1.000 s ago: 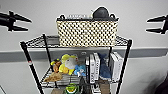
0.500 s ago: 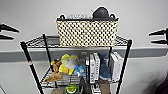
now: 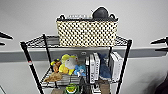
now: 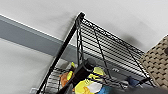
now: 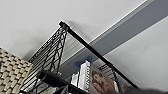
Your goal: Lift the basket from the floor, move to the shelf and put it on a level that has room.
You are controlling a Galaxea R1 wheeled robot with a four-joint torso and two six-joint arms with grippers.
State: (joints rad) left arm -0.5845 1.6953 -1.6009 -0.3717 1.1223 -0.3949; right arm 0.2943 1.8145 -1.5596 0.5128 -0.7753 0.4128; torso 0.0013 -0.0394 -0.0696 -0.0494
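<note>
While the shelf [image 3: 75,62] carries the basket [image 3: 87,31] on its top level [image 3: 37,41], long axis crosswise, you've both grippers, left [image 3: 3,38] and right [image 3: 160,44], flanking well apart, jaws spread wide, neither nearer.

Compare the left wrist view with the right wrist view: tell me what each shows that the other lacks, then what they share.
Left wrist alone: the yellow plush toys on the tier under the top one, seen from above.

Right wrist alone: upright books, one with a face on its cover.

Both: the shelf, its top level from above, a corner of the basket resting on that level, the pale wall and its grey band.
</note>
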